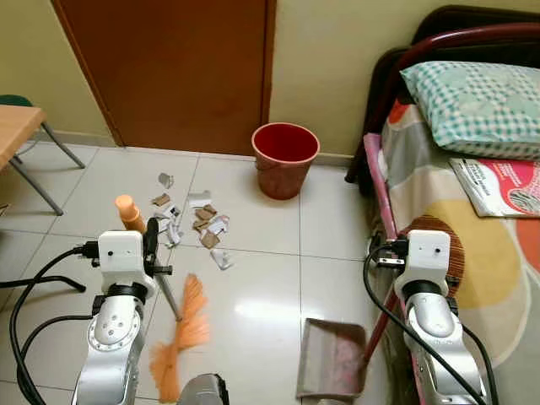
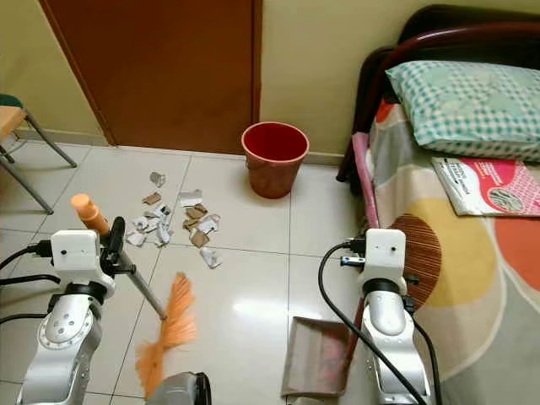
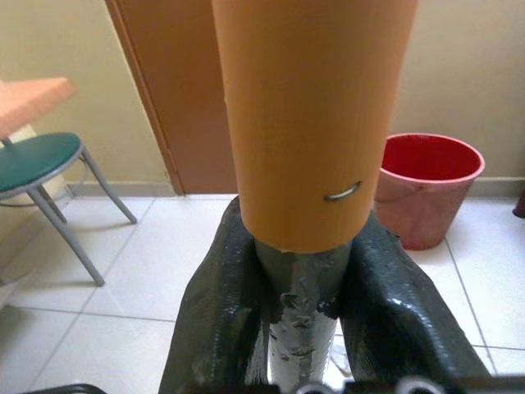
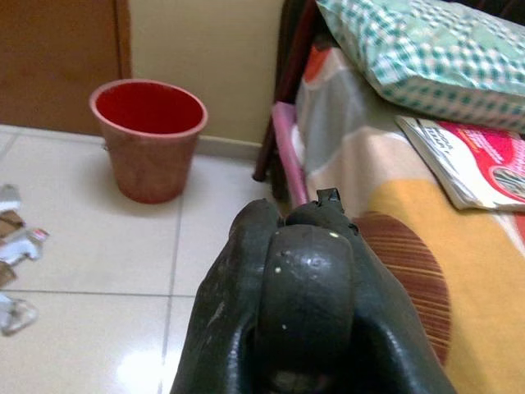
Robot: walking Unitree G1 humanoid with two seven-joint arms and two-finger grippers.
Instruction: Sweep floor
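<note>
An orange-bristled broom [image 1: 181,337] rests its head on the tiled floor by my left arm. Its grey shaft ends in an orange cap [image 3: 312,115], and my left gripper [image 1: 150,246] is shut on the shaft just below that cap. A grey-brown dustpan [image 1: 331,359] lies flat on the floor near the bed. Its long dark handle [image 4: 305,279] rises to my right gripper [image 1: 381,253], which is shut on it. Several scraps of paper and cardboard litter [image 1: 198,221] lie scattered ahead of the broom.
A red bucket [image 1: 285,157] stands by the wall beside a brown door [image 1: 177,67]. A bed [image 1: 472,253] with a checked pillow and a magazine runs along my right. A table and green chair [image 3: 41,164] stand at the left.
</note>
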